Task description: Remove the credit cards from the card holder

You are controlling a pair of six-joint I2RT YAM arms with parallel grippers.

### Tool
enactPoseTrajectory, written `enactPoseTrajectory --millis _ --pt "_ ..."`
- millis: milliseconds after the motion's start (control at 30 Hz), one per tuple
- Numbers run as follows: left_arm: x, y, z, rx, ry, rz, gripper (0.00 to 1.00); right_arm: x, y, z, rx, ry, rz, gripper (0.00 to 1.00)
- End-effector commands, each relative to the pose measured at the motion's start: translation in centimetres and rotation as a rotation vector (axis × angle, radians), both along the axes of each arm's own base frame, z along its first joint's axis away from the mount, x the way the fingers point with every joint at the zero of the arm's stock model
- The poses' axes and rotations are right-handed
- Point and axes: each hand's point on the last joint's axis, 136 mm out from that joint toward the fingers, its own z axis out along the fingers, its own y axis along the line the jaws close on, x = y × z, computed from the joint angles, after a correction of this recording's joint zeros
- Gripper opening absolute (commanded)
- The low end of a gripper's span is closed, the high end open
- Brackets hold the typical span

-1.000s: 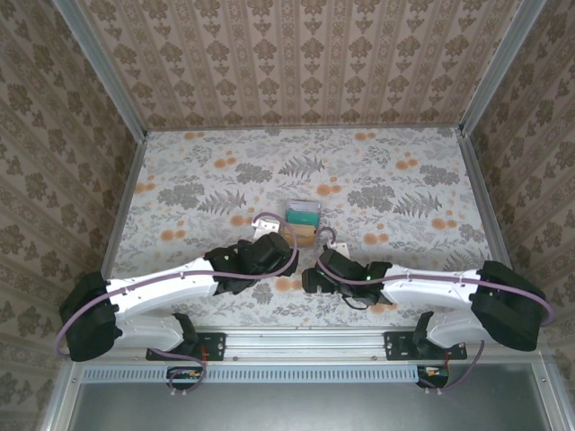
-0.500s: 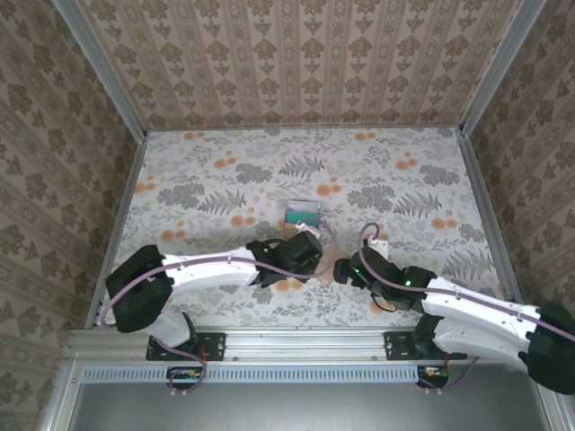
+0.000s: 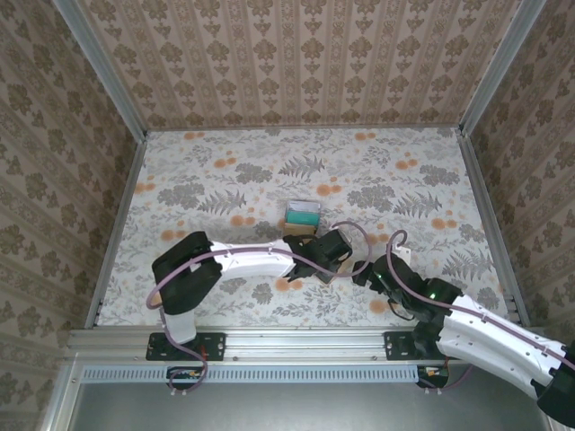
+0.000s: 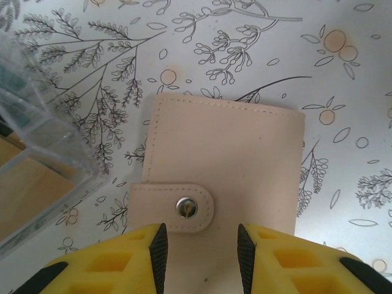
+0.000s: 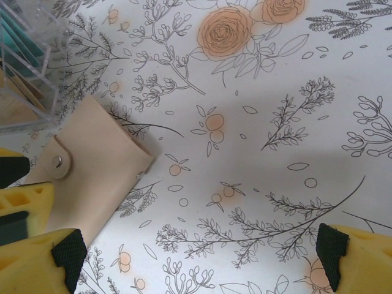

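The card holder (image 4: 226,147) lies on the floral table, tan, folded closed, its strap snapped down. My left gripper (image 4: 201,257) hangs right over its near end, jaws half closed with the holder's face showing between them; a grip cannot be made out. From above, the left gripper (image 3: 314,250) covers most of the holder. The holder (image 5: 98,165) also lies to the left of my right gripper (image 5: 201,248), which stands wide open over bare table. Teal and tan credit cards (image 5: 18,43) stand in a clear box. The closed holder hides its inside.
The clear plastic box (image 3: 303,214) stands just beyond the holder, close to the left gripper's side (image 4: 43,153). The right gripper (image 3: 373,269) sits right of the left one, near the front. Patterned walls enclose the table on three sides.
The left arm has swung right across the table, onto the holder, and its jaws have narrowed from wide open. The right arm has drawn back to the right, still open.
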Motion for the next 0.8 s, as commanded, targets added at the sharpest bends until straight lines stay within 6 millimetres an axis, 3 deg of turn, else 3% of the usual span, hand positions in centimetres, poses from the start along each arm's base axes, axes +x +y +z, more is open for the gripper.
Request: enactPoseTrajectory --millis 0,300,567,633,767 --pt "0.3 0.0 -0.3 0.051 0.002 -0.015 0.39 -0.7 -0.5 -1.1 -0.008 0.038 -0.005 1.00" --pt "1.6 0.5 -1.6 0.105 0.011 0.033 0.40 -1.0 -0.4 -1.6 0.000 0.049 0.003 1.00" --pt "1.4 0.8 -3.2 0.163 0.030 0.025 0.41 -1.0 -0.3 -1.6 0.009 0.052 0.006 1.00" --pt "1.4 0.9 -3.3 0.164 0.033 0.027 0.34 -1.0 -0.2 -1.6 0.010 0.051 0.008 1.00" --pt "1.4 0.8 -2.7 0.156 0.026 0.027 0.10 -0.7 0.4 -1.2 0.035 0.031 0.024 1.00"
